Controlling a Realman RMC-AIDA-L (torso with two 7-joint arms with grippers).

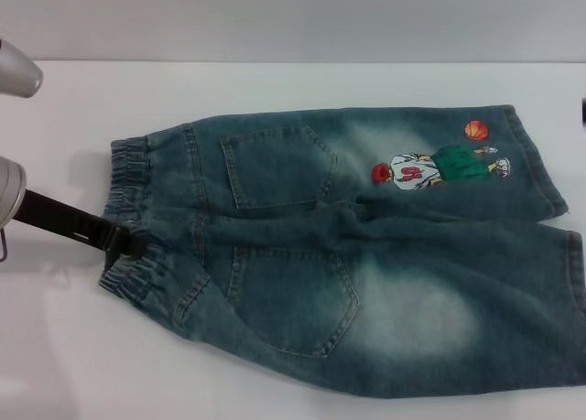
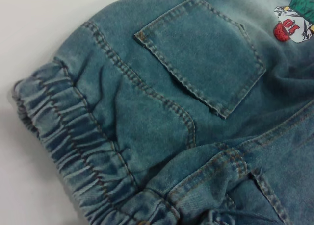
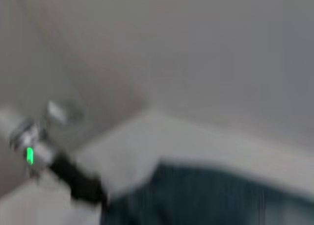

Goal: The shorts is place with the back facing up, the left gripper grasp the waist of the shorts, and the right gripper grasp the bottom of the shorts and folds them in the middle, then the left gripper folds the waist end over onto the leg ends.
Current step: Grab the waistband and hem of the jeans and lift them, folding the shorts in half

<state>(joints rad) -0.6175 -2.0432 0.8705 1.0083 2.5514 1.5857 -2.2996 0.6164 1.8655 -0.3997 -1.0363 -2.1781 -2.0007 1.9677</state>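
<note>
Your left gripper (image 1: 128, 242) is reaching in from the left and meeting the waist end (image 1: 133, 220) of the shorts (image 1: 366, 264); you cannot tell how its fingers are standing. The shorts are lying flat, pockets up, on the white counter (image 1: 275, 81), leg ends (image 1: 558, 210) pointing right. Farther back, the cartoon print (image 1: 439, 168) is showing beside the far hem.

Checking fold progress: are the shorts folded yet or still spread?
Still spread. The shorts lie flat, back up, both pockets and both legs showing side by side. The left pincer is at the waist, which is bunched there.
</note>
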